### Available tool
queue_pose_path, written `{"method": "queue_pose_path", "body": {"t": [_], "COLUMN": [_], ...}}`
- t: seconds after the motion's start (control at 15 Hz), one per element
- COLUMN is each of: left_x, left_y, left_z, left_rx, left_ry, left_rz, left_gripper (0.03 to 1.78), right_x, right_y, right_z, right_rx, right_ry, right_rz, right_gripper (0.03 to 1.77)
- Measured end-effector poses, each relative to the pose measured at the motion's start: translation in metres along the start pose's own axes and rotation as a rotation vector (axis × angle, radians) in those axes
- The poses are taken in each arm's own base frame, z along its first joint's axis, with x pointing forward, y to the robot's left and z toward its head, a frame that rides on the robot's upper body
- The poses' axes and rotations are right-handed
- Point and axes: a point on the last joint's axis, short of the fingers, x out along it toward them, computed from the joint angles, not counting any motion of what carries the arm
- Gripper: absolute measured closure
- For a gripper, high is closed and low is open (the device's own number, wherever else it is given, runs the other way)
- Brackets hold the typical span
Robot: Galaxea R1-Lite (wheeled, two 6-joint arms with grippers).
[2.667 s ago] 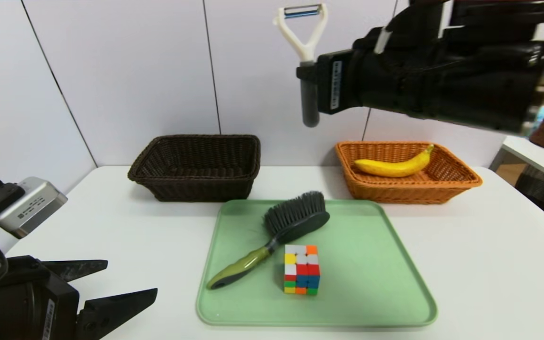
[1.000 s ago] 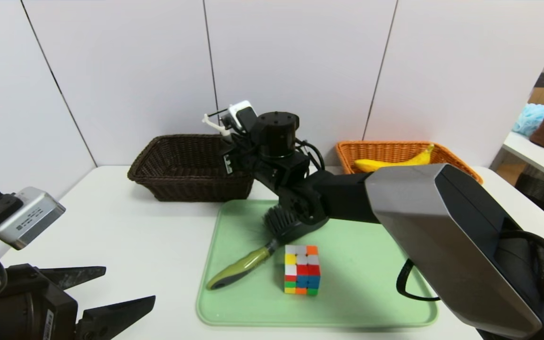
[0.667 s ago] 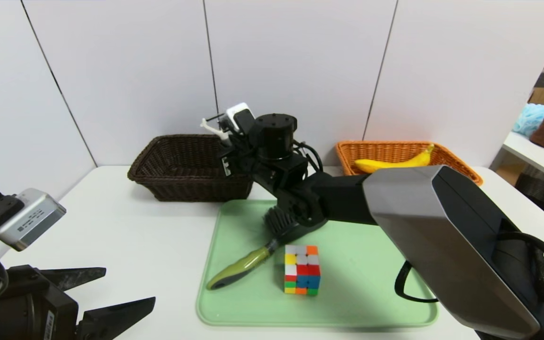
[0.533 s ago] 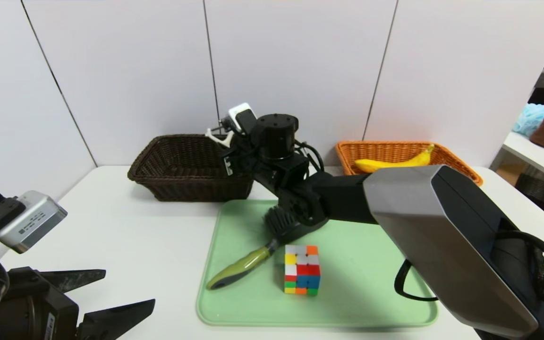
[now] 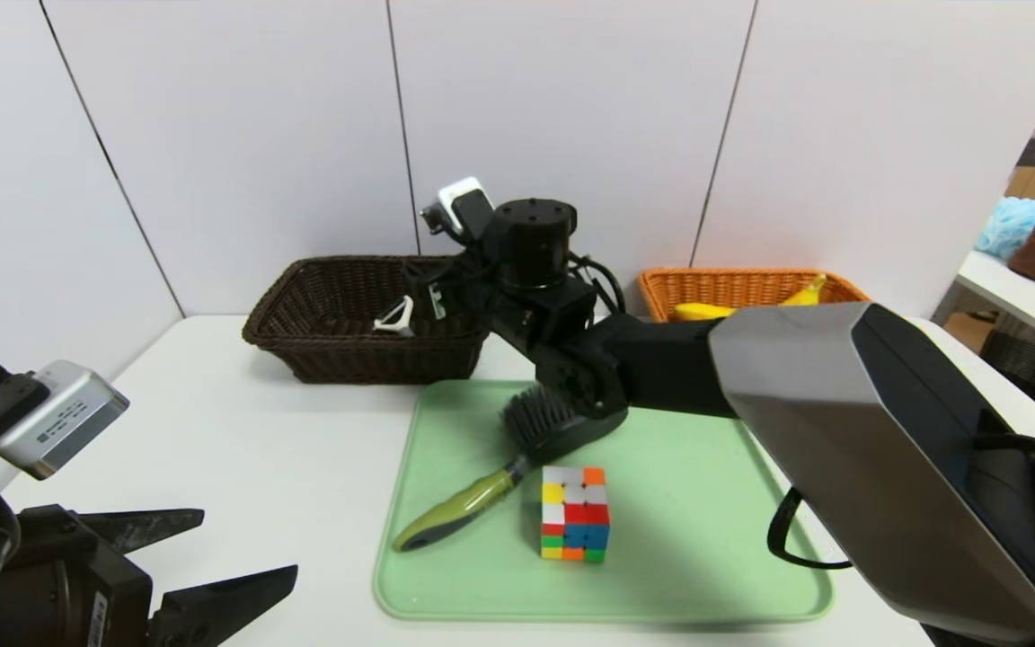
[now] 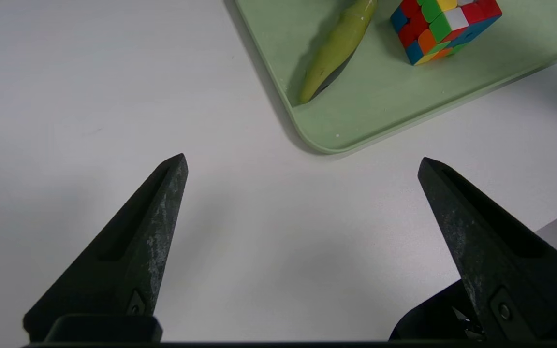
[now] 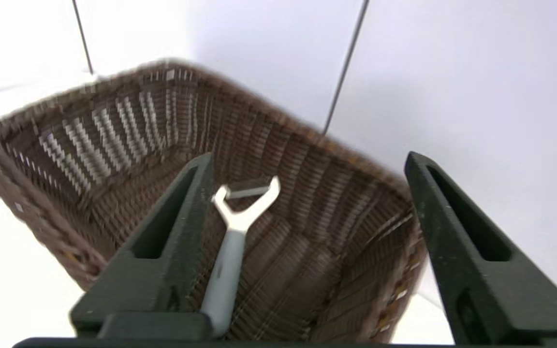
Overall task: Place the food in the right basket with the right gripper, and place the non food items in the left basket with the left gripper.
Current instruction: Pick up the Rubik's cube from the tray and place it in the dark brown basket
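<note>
My right gripper [image 7: 308, 157] hangs open over the right end of the dark brown left basket [image 5: 302, 346]. The white-headed, grey-handled peeler [image 5: 394, 317] is loose inside that basket, and in the right wrist view the peeler [image 7: 232, 241] sits close beside one finger. A yellow banana [image 5: 706, 311] lies in the orange right basket [image 5: 661, 292], partly hidden by my right arm. The brush [image 5: 553, 420] and the puzzle cube [image 5: 574, 512] rest on the green tray [image 5: 706, 539]. My left gripper [image 5: 248, 542] is open and empty at the near left, well above the table.
My right arm [image 5: 841, 422] stretches across the tray's right side and back. The left wrist view shows the tray corner [image 6: 380, 106], the brush handle [image 6: 336, 46] and the cube [image 6: 445, 26] ahead. A side table [image 5: 1030, 301] with clutter stands at the far right.
My right gripper has opened and the peeler has dropped from it into the dark brown basket. The right wrist has come down to the basket, then risen slightly. The left arm has not moved.
</note>
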Motion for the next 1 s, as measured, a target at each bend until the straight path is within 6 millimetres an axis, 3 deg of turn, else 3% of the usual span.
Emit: {"method": "queue_pose_path", "body": {"t": [0.2,0.33,0.6,0.8,1.0], "left_x": [0.001,0.002,0.004,0.007,0.008], "left_y": [-0.001,-0.001,0.0,0.0,0.001], "left_z": [0.003,0.004,0.001,-0.001,-0.004], "left_rx": [-0.002,-0.003,-0.006,-0.006,-0.004], "left_ry": [-0.029,-0.034,-0.025,-0.03,-0.022], "left_rz": [-0.007,-0.008,-0.005,-0.008,-0.008], "left_gripper": [0.12,0.12,0.12,0.12,0.12], "right_x": [-0.021,-0.048,-0.133,-0.204,-0.271], "right_y": [-0.013,-0.024,-0.042,-0.05,-0.056], "right_z": [0.046,0.085,0.141,0.15,0.127], "right_rx": [0.005,0.013,0.012,0.025,0.061], "right_ry": [-0.023,-0.017,0.062,0.192,0.381], "right_rz": [-0.045,-0.062,-0.076,-0.117,-0.155], "right_gripper": [0.32,0.26,0.19,0.16,0.14]}}
